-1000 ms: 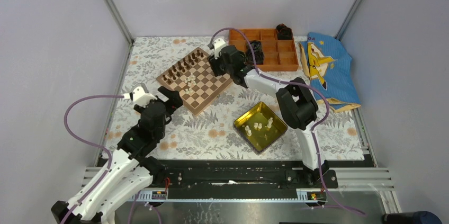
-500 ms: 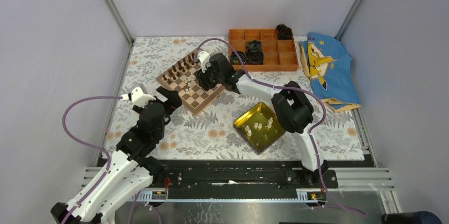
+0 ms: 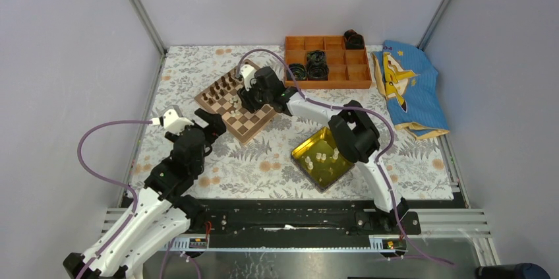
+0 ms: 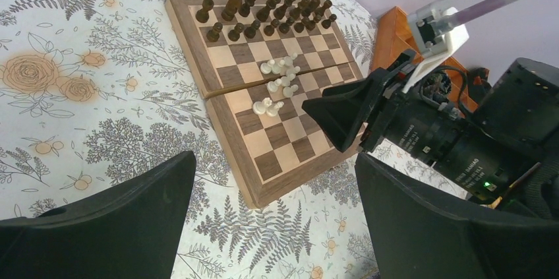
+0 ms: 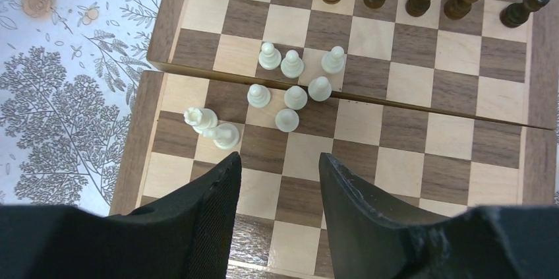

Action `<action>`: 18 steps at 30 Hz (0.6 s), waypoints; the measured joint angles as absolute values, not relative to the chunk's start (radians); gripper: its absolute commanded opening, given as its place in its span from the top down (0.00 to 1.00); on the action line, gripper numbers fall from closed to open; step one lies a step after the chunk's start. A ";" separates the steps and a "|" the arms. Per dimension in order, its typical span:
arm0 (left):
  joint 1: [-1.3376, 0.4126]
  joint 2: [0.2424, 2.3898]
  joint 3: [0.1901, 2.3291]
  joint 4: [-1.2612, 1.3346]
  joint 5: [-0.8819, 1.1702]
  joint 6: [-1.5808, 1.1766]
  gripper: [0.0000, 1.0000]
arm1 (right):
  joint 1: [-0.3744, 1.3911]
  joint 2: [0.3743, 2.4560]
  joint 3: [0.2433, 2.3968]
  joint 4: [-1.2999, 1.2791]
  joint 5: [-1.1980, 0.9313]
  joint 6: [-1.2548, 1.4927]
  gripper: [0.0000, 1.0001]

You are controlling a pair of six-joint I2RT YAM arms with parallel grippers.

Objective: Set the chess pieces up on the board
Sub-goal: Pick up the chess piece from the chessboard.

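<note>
my right gripper (image 5: 279,158) hangs over the board (image 5: 395,160), jaws apart, empty; the chess pieces (image 5: 290,88) cluster mid-board at its 12 o'clock. my left gripper (image 4: 273,160) is spread wide, empty.

Board (image 5: 395,160): wooden, light and dark checks, open flat on the tabletop (image 5: 66,94), fold seam across its middle. Chess pieces (image 5: 295,97): cream-white; seven pawns upright, bunched along the seam; two taller ones touching, just beside. Several more sit in the yellow tray (image 3: 331,175).
</note>
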State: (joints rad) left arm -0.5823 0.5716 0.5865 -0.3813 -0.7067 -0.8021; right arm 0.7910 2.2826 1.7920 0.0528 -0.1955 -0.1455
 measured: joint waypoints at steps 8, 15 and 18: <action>-0.582 0.574 0.587 -0.384 -0.707 -0.802 0.01 | 0.791 2.350 1.853 0.042 -0.197 -0.145 0.47; -0.582 0.585 0.587 -0.384 -0.707 -0.802 0.01 | 0.791 2.382 1.898 0.034 -0.197 -0.144 0.48; -0.582 0.586 0.587 -0.384 -0.707 -0.802 0.01 | 0.791 2.399 1.922 0.033 -0.200 -0.144 0.49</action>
State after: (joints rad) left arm -0.5823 0.5861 0.5865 -0.3843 -0.7071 -0.8024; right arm 0.7910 2.3985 1.9217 0.0334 -0.2005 -0.1444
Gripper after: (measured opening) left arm 0.986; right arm 0.521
